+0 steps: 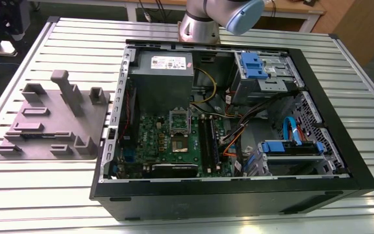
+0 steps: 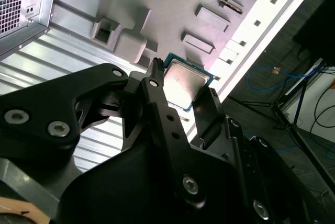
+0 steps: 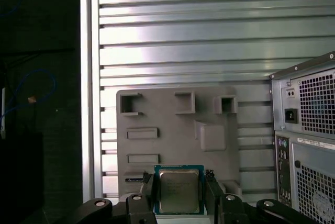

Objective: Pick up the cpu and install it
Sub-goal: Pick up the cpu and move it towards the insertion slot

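Your claw [image 3: 178, 175] is clamped on the cpu [image 3: 178, 191]. In both wrist views a black finger [image 3: 147, 191] presses on each of two opposite edges of the chip. The silvery metal top faces the cameras, and the blue-green rim shows around it. In the second wrist view the cpu sits tilted between the fingertips, with one corner pointing away from the claw's body.

Past the chip lies the grey moulded tray [image 3: 167, 145], with raised blocks and shallow pockets on its surface. The cpu looks to be held clear of it rather than resting in a pocket. The tray lies flat on the slatted metal worktop [image 3: 183, 35].

Beside the tray in the first wrist view you can see the back of the computer case [image 3: 309, 130], with its vent grille and power inlet.

In the exterior view the tray is at the exterior view's left and the open case is just beside it on the same worktop. Inside the case the green motherboard [image 1: 174, 141] lies flat. Its socket [image 1: 179, 145] is open, and the metal socket frame [image 1: 179, 121] is swung back next to it. A big grey box [image 1: 161, 78] with a white label sits beyond the board. Blue drive brackets [image 1: 252, 66] and loose cables [image 1: 239, 131] are toward the exterior view's right. The arm [image 1: 206, 19] rises from behind the case.
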`<move>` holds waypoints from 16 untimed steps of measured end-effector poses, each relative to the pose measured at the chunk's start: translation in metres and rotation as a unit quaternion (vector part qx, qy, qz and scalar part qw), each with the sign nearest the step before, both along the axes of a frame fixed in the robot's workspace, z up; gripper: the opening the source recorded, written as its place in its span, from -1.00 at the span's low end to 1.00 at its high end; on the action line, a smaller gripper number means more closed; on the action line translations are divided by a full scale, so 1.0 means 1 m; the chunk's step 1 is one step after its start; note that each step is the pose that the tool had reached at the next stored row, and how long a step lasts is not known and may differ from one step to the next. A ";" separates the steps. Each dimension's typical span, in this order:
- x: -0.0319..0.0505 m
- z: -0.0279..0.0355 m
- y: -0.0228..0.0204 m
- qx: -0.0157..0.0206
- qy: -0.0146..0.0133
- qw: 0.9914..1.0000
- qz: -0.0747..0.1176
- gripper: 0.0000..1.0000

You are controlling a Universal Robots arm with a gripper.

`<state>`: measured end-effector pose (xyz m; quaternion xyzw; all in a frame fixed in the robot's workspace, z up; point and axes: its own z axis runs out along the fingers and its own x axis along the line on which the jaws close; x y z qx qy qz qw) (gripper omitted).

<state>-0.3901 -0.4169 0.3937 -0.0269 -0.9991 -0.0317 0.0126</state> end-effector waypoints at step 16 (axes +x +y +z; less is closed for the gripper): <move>0.0058 0.0000 0.0000 0.000 0.000 1.000 0.000 -0.05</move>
